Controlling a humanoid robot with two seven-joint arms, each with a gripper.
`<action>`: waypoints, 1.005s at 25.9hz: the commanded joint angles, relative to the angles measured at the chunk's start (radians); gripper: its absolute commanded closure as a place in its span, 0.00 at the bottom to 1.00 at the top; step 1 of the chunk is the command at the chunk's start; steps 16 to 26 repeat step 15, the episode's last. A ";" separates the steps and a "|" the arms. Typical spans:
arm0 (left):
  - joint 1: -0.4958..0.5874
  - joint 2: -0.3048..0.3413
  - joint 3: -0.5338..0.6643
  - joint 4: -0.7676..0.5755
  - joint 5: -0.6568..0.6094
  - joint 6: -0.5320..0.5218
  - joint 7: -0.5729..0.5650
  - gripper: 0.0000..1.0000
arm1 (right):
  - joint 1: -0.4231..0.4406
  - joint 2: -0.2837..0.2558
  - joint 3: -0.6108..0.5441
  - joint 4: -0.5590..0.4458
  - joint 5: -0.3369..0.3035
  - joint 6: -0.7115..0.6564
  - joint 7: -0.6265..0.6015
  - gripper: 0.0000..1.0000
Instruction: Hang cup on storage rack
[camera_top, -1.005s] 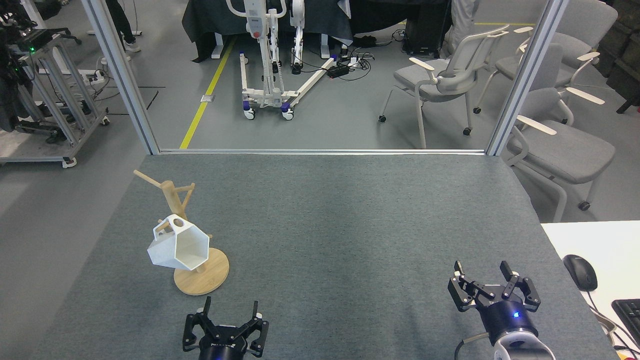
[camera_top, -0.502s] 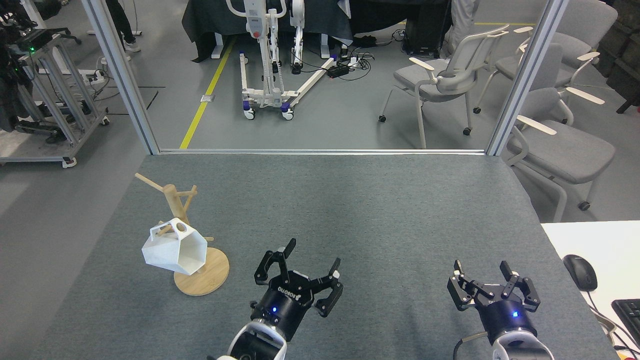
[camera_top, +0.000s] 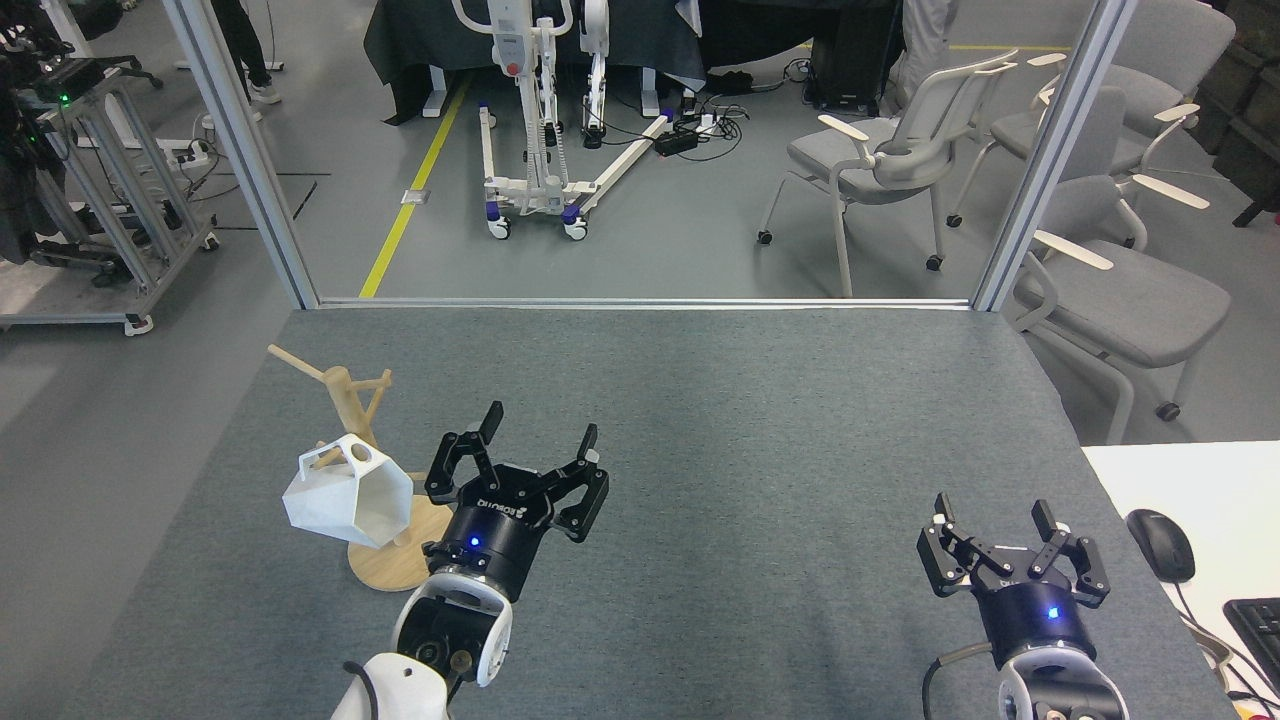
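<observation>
A white faceted cup (camera_top: 348, 497) hangs tipped on its side from a low peg of the wooden rack (camera_top: 352, 404), its hexagonal mouth turned toward the camera and its handle threaded over the peg, while the rack's round base sits on the left half of the grey felt surface (camera_top: 760, 420). The left pincer (camera_top: 537, 446) stands just right of the cup with its fingers spread wide and nothing between them, near the cup but apart from it. The right pincer (camera_top: 1000, 523) waits well away at the surface's near right corner, its fingers likewise apart and empty. Judged from how things lie, the main work of the task looks done: the cup is off the surface and carried by the rack alone, with neither arm touching it. From this angle the exact seat of the handle on the peg is hard to make out, so whether the cup hangs securely or only loosely cannot be settled. What seems left is little more than clearing the left arm from the rack without brushing the cup or nudging the light base, since the rack's upper pegs remain bare and no second cup is in view. Beyond the surface's far edge lie a grey floor with a yellow line, a wheeled lift frame and several grey chairs; a mouse (camera_top: 1160, 545) rests on a white desk at right.
</observation>
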 joint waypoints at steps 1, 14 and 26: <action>0.036 0.038 0.018 -0.064 0.001 -0.001 -0.017 0.00 | 0.010 0.004 -0.004 -0.063 0.000 0.004 -0.001 0.00; 0.103 0.039 0.016 -0.096 0.001 -0.001 0.014 0.00 | 0.037 0.008 -0.007 -0.080 -0.057 0.023 0.004 0.00; 0.105 0.039 0.016 -0.096 0.001 -0.001 0.014 0.00 | 0.037 0.010 -0.007 -0.080 -0.057 0.034 0.004 0.00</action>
